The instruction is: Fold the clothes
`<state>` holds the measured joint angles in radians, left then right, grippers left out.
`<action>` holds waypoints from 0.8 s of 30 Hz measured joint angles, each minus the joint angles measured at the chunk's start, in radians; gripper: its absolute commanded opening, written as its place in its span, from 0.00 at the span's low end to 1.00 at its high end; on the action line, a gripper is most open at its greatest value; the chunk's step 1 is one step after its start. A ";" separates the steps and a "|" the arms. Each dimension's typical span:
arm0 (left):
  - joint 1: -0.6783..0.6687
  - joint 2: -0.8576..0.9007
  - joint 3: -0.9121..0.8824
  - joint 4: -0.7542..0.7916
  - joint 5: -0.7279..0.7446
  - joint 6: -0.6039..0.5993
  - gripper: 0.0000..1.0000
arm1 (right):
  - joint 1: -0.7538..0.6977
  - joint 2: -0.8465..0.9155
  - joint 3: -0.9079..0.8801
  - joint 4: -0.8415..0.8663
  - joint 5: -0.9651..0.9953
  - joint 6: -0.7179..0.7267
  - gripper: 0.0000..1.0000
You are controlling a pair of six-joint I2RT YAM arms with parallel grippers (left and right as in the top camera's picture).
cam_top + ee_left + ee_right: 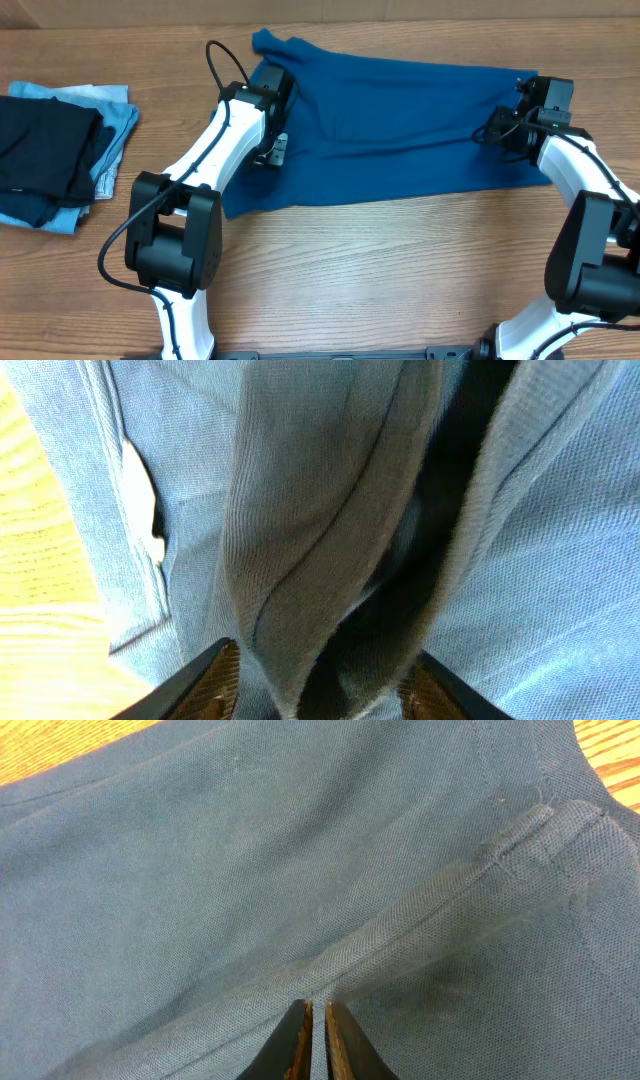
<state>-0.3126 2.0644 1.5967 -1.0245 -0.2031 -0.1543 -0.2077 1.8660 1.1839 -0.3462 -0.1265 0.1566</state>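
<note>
The deep-blue shirt (390, 120) lies spread flat towards 12 o'clock on the tabletop (380, 270). The left arm slants up from 7 o'clock, and its wrist is over the shirt's 9 o'clock edge. The left gripper (320, 685) points down, its jaws parted around a bunched fold of cloth (no squeeze shows). The right arm rises from 5 o'clock and bends inward at the shirt's 3 o'clock edge. There the right gripper (318, 1040) is clenched on a stitched seam ridge.
</note>
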 measured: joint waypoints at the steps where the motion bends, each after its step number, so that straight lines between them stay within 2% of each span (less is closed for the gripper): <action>1: 0.000 0.000 0.000 0.002 0.000 0.000 0.59 | 0.000 0.000 0.000 0.000 0.000 0.000 0.10; 2: 0.000 0.000 0.000 0.005 0.000 0.000 0.58 | 0.000 0.000 0.000 -0.001 0.000 0.000 0.10; 4: 0.000 0.000 0.000 0.006 0.000 0.000 0.43 | 0.000 0.000 0.000 -0.002 0.000 0.000 0.10; 6: 0.000 0.000 0.000 0.009 0.000 0.003 0.36 | 0.000 0.000 0.000 -0.003 0.000 0.000 0.10; 8: 0.000 0.000 0.000 0.021 0.000 0.000 0.22 | 0.000 0.000 0.000 -0.004 0.000 0.000 0.10; 10: 0.000 0.000 0.000 0.038 -0.005 0.004 0.18 | 0.000 0.000 0.000 -0.006 0.000 0.000 0.10; 24: 0.000 0.000 -0.003 0.322 -0.127 0.053 0.14 | 0.000 0.000 0.000 -0.035 0.001 0.000 0.10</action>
<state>-0.3126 2.0644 1.5936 -0.7021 -0.3302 -0.1009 -0.2077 1.8660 1.1839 -0.3809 -0.1257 0.1566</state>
